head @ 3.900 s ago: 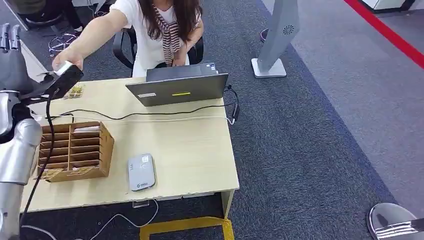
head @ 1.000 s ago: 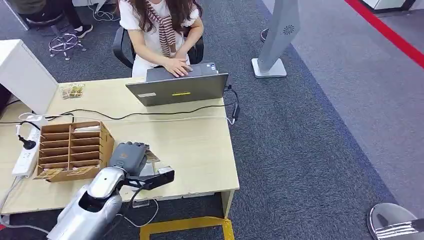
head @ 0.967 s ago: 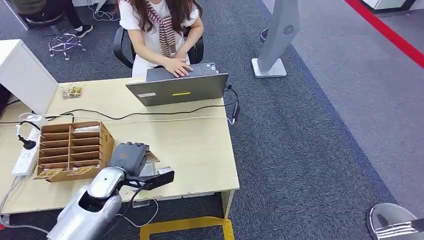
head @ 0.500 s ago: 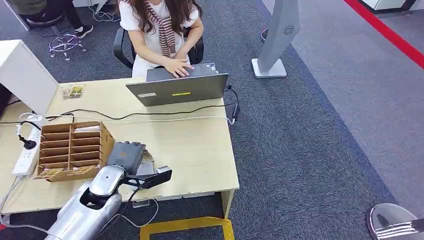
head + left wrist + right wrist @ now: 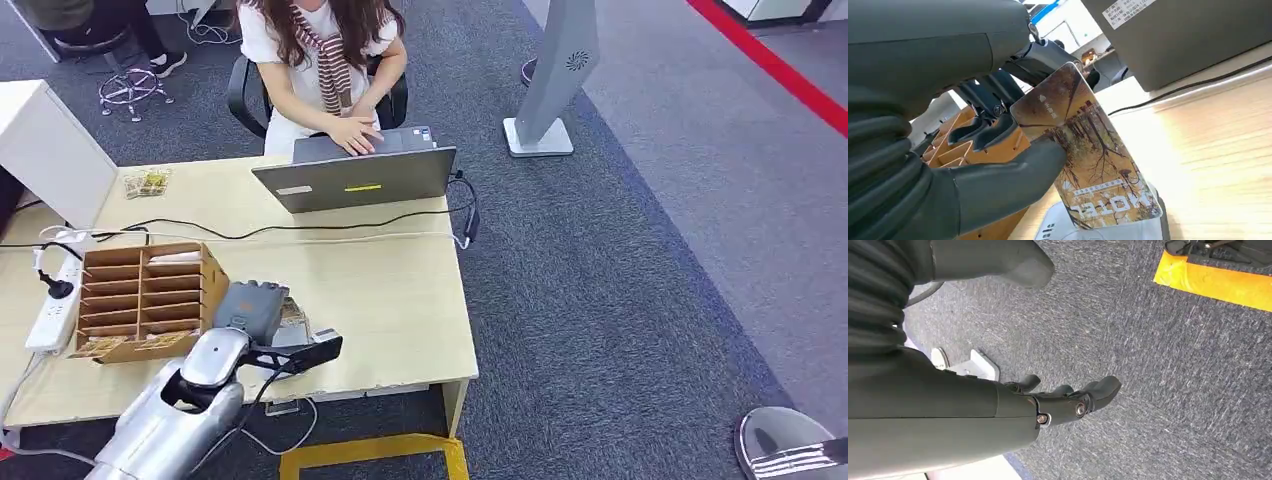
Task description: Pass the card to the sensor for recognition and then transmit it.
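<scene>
Left wrist view showed the left robot hand [image 5: 973,145] pinching the card [image 5: 1085,160] between its thick thumb and the darker fingers [image 5: 983,127], the thumb pressed across the card's printed face. The card stood tilted, one end up among the fingers and the other end low, right over the white sensor [image 5: 1108,232]; whether that end touched the sensor or stood just above it could not be told. The sensor was cut off by the picture's edge, and the card hid most of what was left of it.

In the head view the left robot hand [image 5: 252,312] lay over the sensor's spot on the bench [image 5: 390,290], just beside the wooden rack [image 5: 145,300]. A sliver of the card [image 5: 293,312] peeked out at the hand's side, and the hand and wrist covered the sensor almost wholly. A laptop [image 5: 355,178] stood at the far edge of the bench, well apart from the hand, with a person [image 5: 325,60] seated behind it.

The right wrist view showed the right robot hand [image 5: 1063,402] hanging over the grey carpet [image 5: 1148,365], fingers loosely apart and grasping nothing.
</scene>
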Available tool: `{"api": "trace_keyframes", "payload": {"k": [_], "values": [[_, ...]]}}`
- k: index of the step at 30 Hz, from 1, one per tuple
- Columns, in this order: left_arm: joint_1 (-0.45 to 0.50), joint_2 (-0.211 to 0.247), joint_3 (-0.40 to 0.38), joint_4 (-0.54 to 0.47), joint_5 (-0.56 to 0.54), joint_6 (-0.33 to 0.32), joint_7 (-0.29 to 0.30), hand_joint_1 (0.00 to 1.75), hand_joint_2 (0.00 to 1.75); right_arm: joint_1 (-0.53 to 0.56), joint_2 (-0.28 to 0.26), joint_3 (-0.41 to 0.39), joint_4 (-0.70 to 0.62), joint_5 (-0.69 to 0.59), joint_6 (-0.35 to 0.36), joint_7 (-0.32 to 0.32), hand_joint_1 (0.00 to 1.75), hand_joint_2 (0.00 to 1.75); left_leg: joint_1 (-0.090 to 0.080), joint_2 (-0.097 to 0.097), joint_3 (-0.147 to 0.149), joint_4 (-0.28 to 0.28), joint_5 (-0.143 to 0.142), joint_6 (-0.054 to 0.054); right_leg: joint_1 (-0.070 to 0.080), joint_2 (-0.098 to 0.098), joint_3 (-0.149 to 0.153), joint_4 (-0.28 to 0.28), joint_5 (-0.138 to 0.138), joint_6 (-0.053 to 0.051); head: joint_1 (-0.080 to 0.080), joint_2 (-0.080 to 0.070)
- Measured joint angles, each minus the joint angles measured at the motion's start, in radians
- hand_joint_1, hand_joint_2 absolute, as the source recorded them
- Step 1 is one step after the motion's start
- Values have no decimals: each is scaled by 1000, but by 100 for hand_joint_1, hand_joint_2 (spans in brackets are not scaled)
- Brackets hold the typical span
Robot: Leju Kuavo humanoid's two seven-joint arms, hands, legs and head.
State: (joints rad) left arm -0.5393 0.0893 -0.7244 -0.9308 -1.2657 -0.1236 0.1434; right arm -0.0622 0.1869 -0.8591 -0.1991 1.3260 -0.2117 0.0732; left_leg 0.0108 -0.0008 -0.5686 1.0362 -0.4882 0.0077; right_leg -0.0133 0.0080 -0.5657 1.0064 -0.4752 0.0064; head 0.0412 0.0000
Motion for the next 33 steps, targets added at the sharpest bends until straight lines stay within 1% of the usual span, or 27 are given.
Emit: {"api": "trace_keyframes", "payload": {"k": [10, 13, 16, 18, 25, 26, 27, 31, 33], "values": [[-19, 0, -2, 17, 10, -14, -1, 175, 175, 0, 0, 0, 0, 0, -1, -1, 0, 175, 0, 0, 1, 0, 0, 0, 0, 0, 0, 0, 0, 0, 0, 0], [-27, 0, -2, 17, 18, 20, -4, 175, 175, 0, 0, -1, 0, -6, -1, -7, 0, 175, 0, 0, 1, 0, 1, 0, 0, 0, 0, 0, 0, 0, 0, 0], [-31, 3, -2, -16, 18, 98, -9, 175, 175, 1, 0, -5, 0, -7, 0, -19, 0, 175, 0, 0, 0, 0, 1, 1, 0, 0, 0, 0, 0, 0, 0, 0], [-39, 5, 0, -61, 5, 175, -10, 175, 175, 1, 0, -8, 0, -6, 0, -24, 0, 175, 0, -1, -1, 0, 1, 1, 0, -1, 0, 0, 0, 0, 0, 0], [-86, 14, 35, -199, -24, 279, -24, 175, 175, 0, 3, -10, 2, 7, -16, -24, 0, 175, 0, -1, -1, 0, 1, 1, 0, -2, -1, 0, 0, 0, 0, 0], [-89, 17, 43, -216, -37, 304, -31, 175, 175, 0, 6, -10, 2, 14, -18, -24, 0, 175, 0, -1, -1, 0, 1, 1, 0, -2, -1, 0, 0, 0, 0, 0], [-95, 19, 52, -234, -48, 352, -42, 175, 175, 0, 6, -10, 2, 23, -19, -24, 0, 175, 0, -1, -1, 0, 1, 1, 0, -2, -1, 0, 0, 0, 0, 0], [-160, 22, 102, -252, -78, 438, -76, 175, 175, -1, 8, -3, 4, 52, -7, -26, 0, 175, 0, -1, -1, 0, 1, 1, 0, -2, -1, 1, 1, -1, 0, 0], [-218, 24, 136, -215, -112, 495, -86, 175, 175, -2, 7, 6, 4, 64, 13, -38, 0, 175, 0, -2, -2, 0, 2, 0, 0, -2, -1, 1, 1, -1, 0, 0]]}}
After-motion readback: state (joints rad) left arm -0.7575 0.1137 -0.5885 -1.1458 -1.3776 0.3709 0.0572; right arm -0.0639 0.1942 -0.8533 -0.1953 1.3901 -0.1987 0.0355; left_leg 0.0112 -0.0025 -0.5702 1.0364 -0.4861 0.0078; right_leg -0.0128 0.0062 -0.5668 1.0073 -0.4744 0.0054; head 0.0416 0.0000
